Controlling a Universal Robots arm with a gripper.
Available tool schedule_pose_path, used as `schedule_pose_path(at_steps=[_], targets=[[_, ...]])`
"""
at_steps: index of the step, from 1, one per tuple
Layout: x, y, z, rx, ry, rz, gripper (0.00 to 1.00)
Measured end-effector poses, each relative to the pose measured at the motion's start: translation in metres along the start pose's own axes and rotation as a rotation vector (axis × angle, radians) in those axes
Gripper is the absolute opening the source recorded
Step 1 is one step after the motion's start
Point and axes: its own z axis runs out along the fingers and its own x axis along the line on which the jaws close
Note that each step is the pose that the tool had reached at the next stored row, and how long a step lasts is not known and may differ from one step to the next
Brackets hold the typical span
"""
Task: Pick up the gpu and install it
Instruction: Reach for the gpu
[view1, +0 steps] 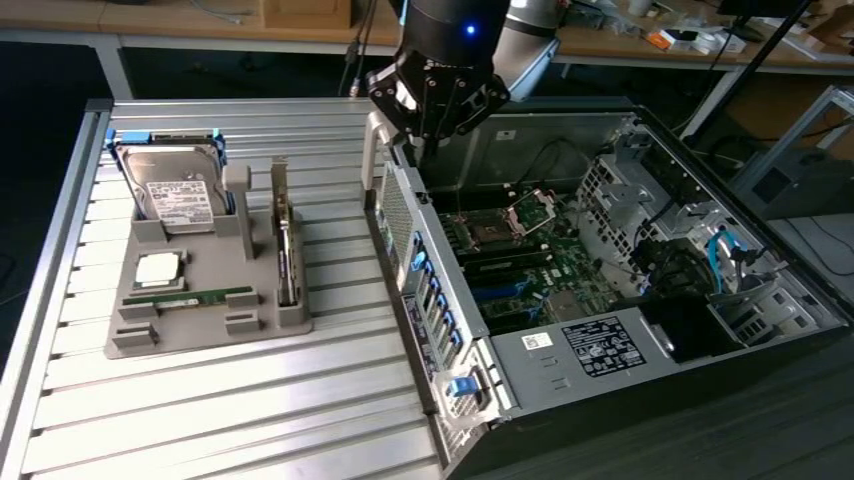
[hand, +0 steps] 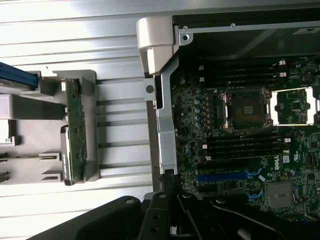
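Note:
The gpu is a thin dark card with a pale metal edge. It stands on edge in a slot along the exterior view's right side of the grey holder. The wrist view gives it edge-on as a green-brown strip. My gripper hangs above the far corner of the open computer case, over the case wall and well apart from the gpu. Its dark fingers meet with nothing between them, so it is shut and holds nothing.
The holder also carries a silver hard drive, a square processor and a green memory stick. Inside the case lies the motherboard with an empty processor socket and a blue slot. The holder rests on a ribbed metal table.

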Motion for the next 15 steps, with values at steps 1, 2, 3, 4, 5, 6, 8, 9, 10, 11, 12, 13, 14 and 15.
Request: schedule_pose_path(at_steps=[1,2,3,4,5,6,8,9,10,11,12,13,14,15], targets=[[0.0004,0.0,0.0,0.0,0.0,0.0,0.11],[0.0008,-0.0001,0.0,0.0,0.0,0.0,0.11],[0.0015,-0.0001,0.0,0.0,0.0,0.0,0.11],[0.0022,-0.0002,-0.0001,0.0,0.0,0.0,0.11],[0.0029,-0.0002,-0.0001,0.0,0.0,0.0,0.11],[0.0035,-0.0003,-0.0001,0.0,0.0,0.0,0.11],[0.0044,-0.0003,-0.0001,0.0,0.0,0.0,0.11],[0.0048,-0.0004,-0.0001,-0.0001,0.0,0.0,0.11],[0.0051,-0.0004,-0.0001,-0.0001,0.0,0.0,0.11],[0.0055,-0.0004,-0.0001,0.0,0.0,0.0,0.11],[0.0059,-0.0005,-0.0001,0.0,0.0,0.0,0.11],[0.0062,-0.0005,-0.0002,0.0,0.0,0.0,0.11],[0.0068,-0.0005,-0.0002,0.0,0.0001,0.0,0.11],[0.0073,-0.0006,-0.0002,0.0,0.0,0.0,0.11]])
